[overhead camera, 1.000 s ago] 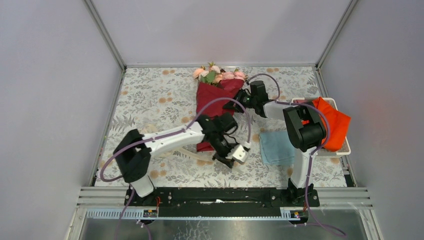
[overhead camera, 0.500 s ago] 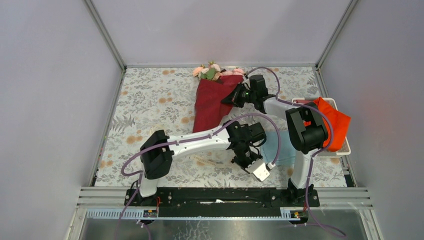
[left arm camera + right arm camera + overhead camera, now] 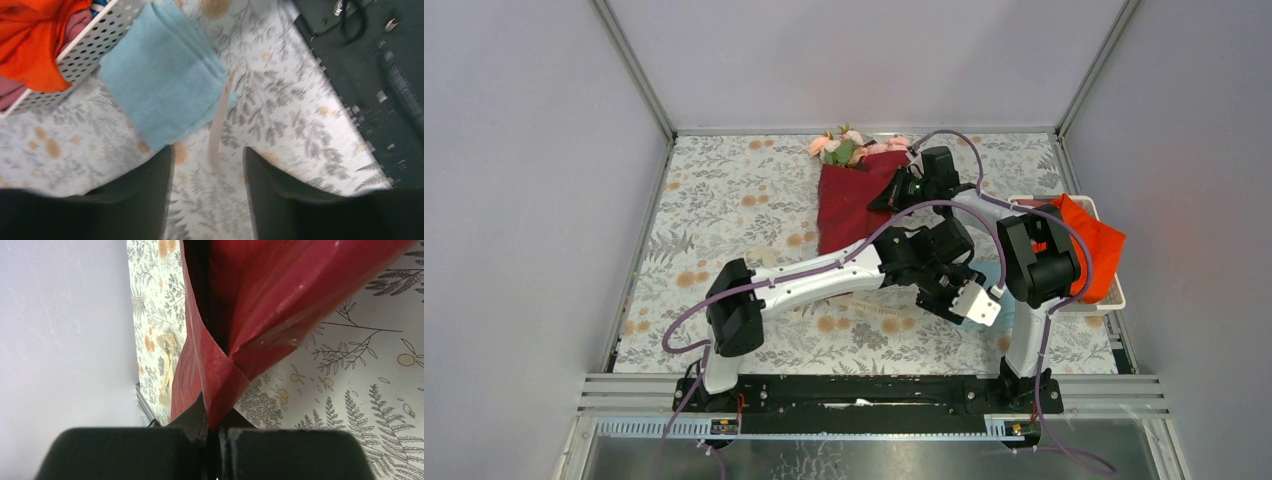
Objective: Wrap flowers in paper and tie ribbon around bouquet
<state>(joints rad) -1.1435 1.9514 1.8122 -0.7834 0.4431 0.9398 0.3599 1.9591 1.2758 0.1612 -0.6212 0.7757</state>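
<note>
The bouquet (image 3: 852, 200) lies at the back middle of the table, a cone of dark red paper (image 3: 260, 300) with the pink flowers (image 3: 849, 148) sticking out of its far end. My right gripper (image 3: 212, 426) is shut on a folded edge of the paper at the cone's right side (image 3: 902, 190). My left gripper (image 3: 207, 150) hangs over the tablecloth by the blue cloth, jaws open. The cream ribbon (image 3: 220, 122) runs blurred from the gap between the fingertips up across the cloth's corner, and neither finger touches it. More ribbon (image 3: 859, 298) shows under the left arm.
A folded light blue cloth (image 3: 165, 85) lies right of centre, next to a white perforated basket (image 3: 90, 47) holding an orange-red cloth (image 3: 1096, 245). The black base rail (image 3: 380, 65) runs along the near edge. Grey walls close the table on three sides.
My left arm swung right from the bouquet's narrow end to the blue cloth, and its jaws went from shut to open. The right gripper drew the paper slightly toward the back.
</note>
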